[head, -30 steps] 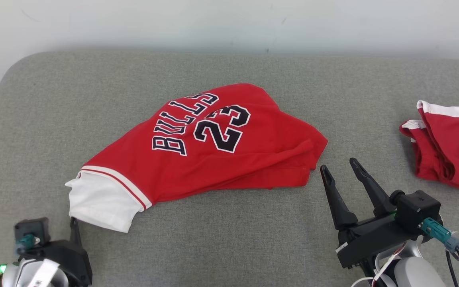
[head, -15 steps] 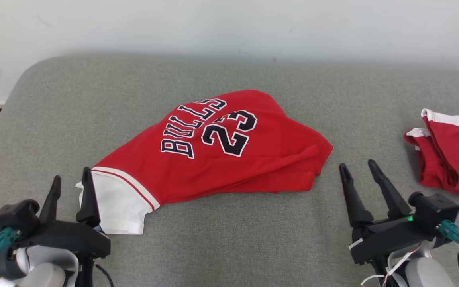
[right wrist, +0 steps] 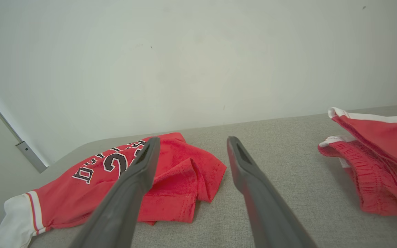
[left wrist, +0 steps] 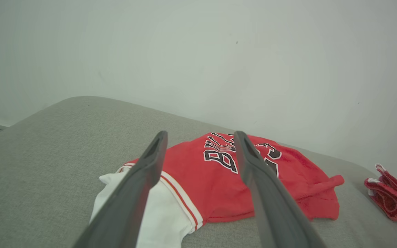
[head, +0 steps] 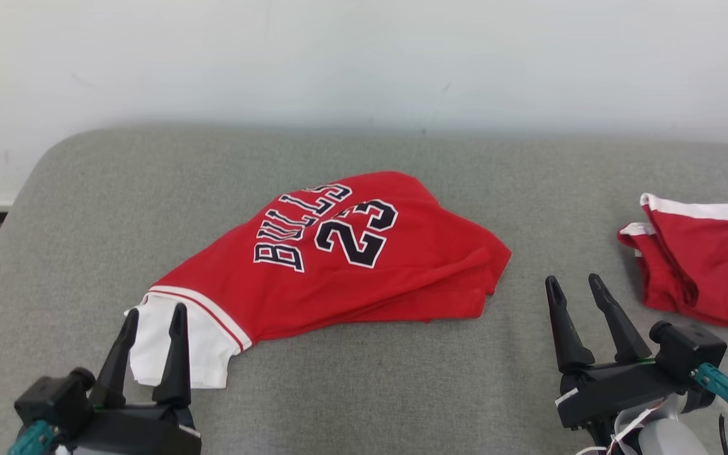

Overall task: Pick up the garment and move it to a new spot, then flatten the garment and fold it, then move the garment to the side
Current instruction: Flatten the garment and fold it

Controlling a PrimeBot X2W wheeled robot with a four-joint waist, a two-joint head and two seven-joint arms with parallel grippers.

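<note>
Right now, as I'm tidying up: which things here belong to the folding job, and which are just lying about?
Job: red jersey, in the middle; left tool, open; right tool, open.
Lying about: red shorts, bunched at the right.

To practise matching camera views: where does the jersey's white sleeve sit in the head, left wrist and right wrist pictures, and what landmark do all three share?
Head view: white sleeve at lower left, by the left gripper fingertips.
Left wrist view: white sleeve at bottom centre, between the two fingers.
Right wrist view: white sleeve in the bottom left corner.
Shared landmark: the BULLS 23 print.
</note>
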